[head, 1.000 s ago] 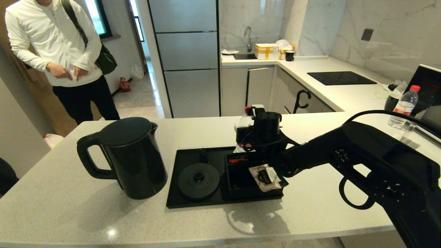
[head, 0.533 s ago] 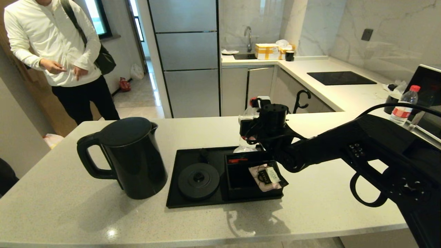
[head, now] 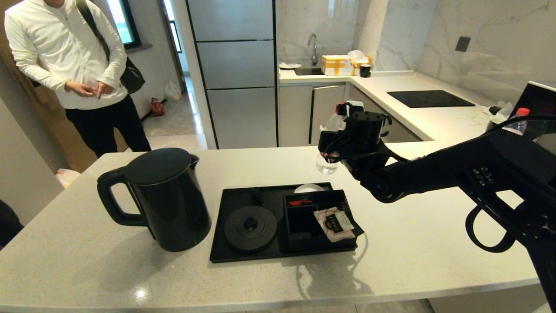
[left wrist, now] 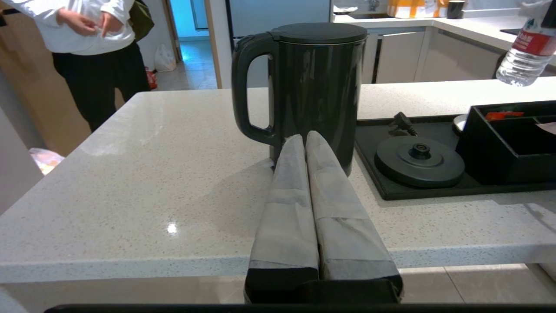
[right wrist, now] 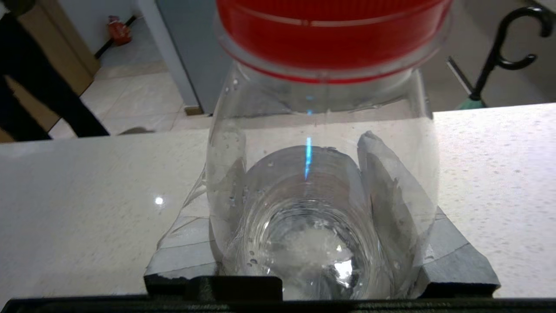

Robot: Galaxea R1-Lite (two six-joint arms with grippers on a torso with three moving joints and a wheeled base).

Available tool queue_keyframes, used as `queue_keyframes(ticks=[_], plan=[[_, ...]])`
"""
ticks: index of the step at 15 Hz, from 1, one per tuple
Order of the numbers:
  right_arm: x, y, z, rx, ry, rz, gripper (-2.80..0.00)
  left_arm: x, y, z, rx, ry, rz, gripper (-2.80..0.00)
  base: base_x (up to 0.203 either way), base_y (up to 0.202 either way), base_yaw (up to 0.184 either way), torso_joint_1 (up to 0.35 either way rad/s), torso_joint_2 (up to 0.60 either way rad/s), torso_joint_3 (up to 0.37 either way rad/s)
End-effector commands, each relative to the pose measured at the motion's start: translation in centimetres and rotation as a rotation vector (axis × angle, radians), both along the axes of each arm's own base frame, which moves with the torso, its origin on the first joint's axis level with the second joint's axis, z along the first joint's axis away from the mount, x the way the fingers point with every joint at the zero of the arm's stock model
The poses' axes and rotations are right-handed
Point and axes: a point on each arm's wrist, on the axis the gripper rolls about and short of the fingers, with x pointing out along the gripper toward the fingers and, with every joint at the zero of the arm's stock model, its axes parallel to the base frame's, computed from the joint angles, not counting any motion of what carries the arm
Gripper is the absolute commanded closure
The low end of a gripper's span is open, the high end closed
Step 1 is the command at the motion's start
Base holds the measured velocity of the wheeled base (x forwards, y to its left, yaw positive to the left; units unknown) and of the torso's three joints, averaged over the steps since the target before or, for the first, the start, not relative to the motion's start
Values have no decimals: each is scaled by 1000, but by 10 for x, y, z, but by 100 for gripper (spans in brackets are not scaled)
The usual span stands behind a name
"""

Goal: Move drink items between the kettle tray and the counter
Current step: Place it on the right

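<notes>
Bottle (head: 326, 161) in the air is what catches the eye: the small clear one with the red cap hangs above the counter (head: 412, 243), off the far right corner of the kettle tray (head: 226, 250) and clear of it. The right gripper (head: 336, 150) has it clamped, reaching in from the right side on its long black arm. From the right wrist view the bottle (right wrist: 321, 195) sits squarely between the two padded fingers (right wrist: 391, 191), one pressed to each side of its body, with the red cap nearest the camera and the water-filled bottom pointing away toward the counter (right wrist: 87, 208).

On the tray, the round kettle base (head: 250, 227) lies bare at the left half, and the divided compartments take up the right half, where a pink sachet (head: 335, 222) lies across the near right compartment and overhangs its edge. A small white round thing (head: 309, 188) shows at the tray's far edge.

The black kettle (head: 167, 200) stands upright on the counter just left of the tray, handle turned to the left, lid on.

The left gripper (left wrist: 305, 140) is held well above the near edge of the counter, its fingers pressed together with nothing between them, tips pointing at the kettle (left wrist: 312, 91) close in front; whether they touch it I cannot tell.

A person in a white top (head: 65, 52) stands beyond the counter's far left corner.
</notes>
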Motion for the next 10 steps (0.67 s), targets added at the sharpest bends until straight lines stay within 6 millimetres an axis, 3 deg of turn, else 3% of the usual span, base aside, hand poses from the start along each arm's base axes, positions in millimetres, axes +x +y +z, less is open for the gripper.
queue_keyframes(ticks=[1, 5, 10], plan=[[1, -9, 9, 8, -20, -23, 0, 4, 0, -11, -1, 39, 2, 0, 0, 0, 0, 0, 0, 0], [0, -56, 34, -22, -23, -116, 0, 4, 0, -11, 0, 39, 1, 0, 0, 0, 0, 0, 0, 0], [-37, -124, 26, -74, 120, -236, 0, 4, 0, -11, 0, 39, 1, 0, 0, 0, 0, 0, 0, 0]])
